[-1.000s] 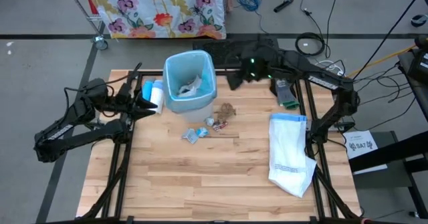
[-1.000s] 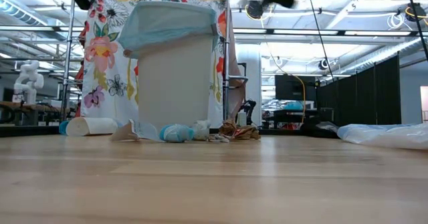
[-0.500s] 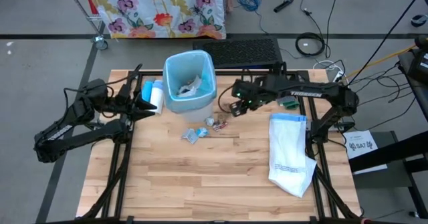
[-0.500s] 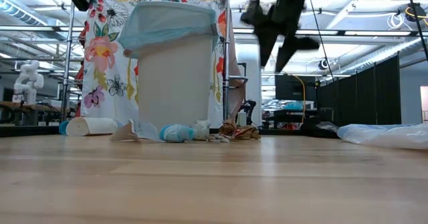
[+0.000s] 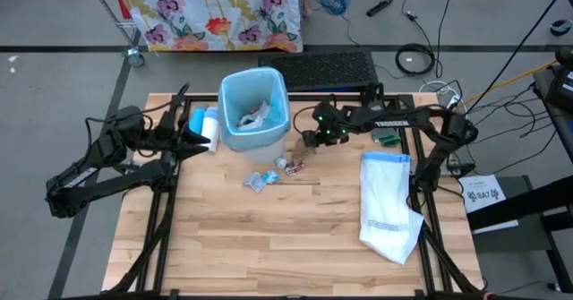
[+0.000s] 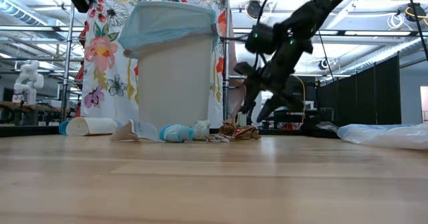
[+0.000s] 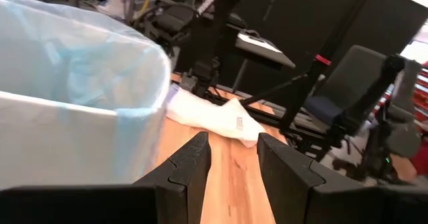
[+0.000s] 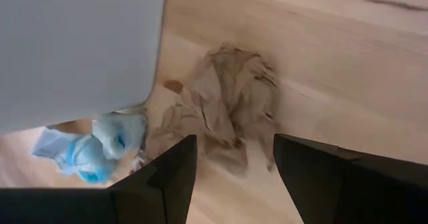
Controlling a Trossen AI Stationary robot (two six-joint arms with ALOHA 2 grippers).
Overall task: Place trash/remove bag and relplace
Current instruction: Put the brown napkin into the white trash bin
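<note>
The right gripper [image 5: 309,141] hangs low just beside the bin [image 5: 254,112], right above a brown paper wad [image 8: 227,107]. Its 2 fingers [image 8: 167,180] stand apart, 1 on each side of the wad, and nothing is held between them. In the low view this gripper [image 6: 257,107] sits a little above the wad [image 6: 235,130], not touching it.

The left gripper [image 5: 199,139] waits on the bin's other side, close to its wall, with its fingers [image 7: 190,164] parted and empty.

The bin stands upright near the table's [image 5: 269,237] far edge, lined with the blue bag [image 5: 269,90], whose rim folds over the top. A few scraps [image 5: 255,116] already lie inside it.

More trash lies on the wood in front of the bin: a blue scrap [image 5: 258,181], a white one [image 5: 280,163] and a small reddish wrapper [image 5: 295,167], all near each other. A blue-and-white roll [image 5: 208,121] rests between the left gripper and the bin.

The white bag [image 5: 387,206] lies flat near the table's right edge, well apart from the bin, its blue hem toward the far side.
</note>
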